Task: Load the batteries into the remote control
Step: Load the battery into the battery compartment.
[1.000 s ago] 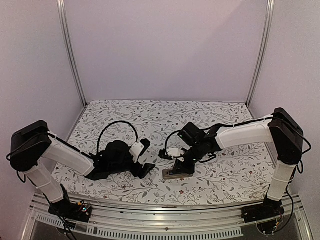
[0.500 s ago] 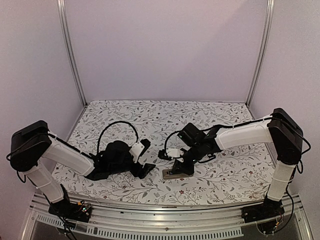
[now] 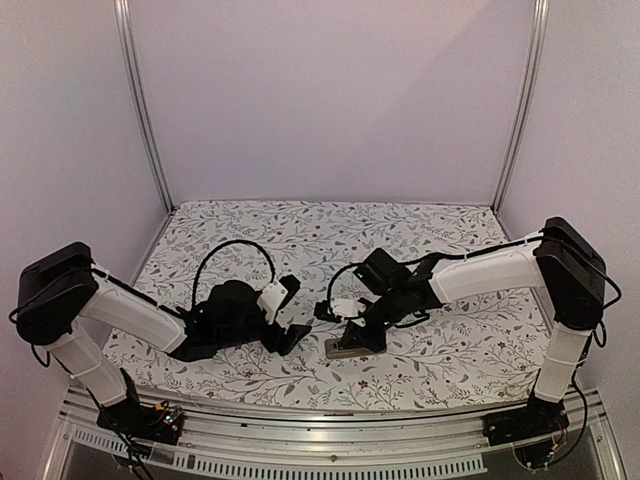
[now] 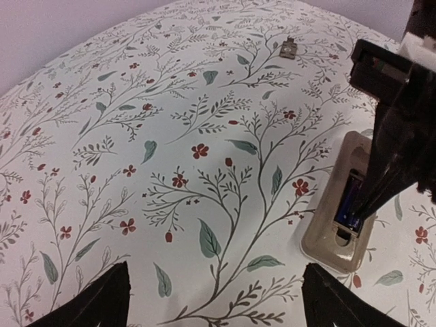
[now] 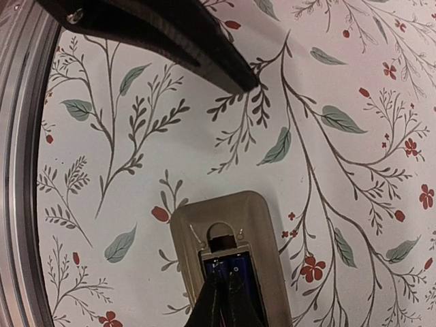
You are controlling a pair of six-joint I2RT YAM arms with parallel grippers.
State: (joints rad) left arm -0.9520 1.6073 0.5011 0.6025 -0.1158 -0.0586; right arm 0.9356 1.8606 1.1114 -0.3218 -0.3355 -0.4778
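The remote control (image 3: 340, 349) lies back up on the flowered cloth, its grey-tan back (image 5: 197, 225) showing an uncovered battery bay. Two dark blue batteries (image 5: 235, 264) lie side by side in that bay, also seen in the left wrist view as batteries (image 4: 349, 201) inside the remote control (image 4: 334, 238). My right gripper (image 5: 225, 283) is shut, its tips pressed together and resting down on the batteries; it shows as the right gripper (image 3: 358, 335) from above. My left gripper (image 4: 214, 289) stands open over bare cloth just left of the remote, seen as the left gripper (image 3: 297, 312) from above.
A small grey-tan piece (image 4: 289, 48) lies on the cloth farther back. One finger of the left gripper (image 5: 170, 34) crosses the top of the right wrist view. The table's metal front rail (image 5: 17, 170) runs close beside the remote.
The right gripper's tips have drawn a little closer together over the batteries. The left arm has shifted slightly; the remote has not moved.
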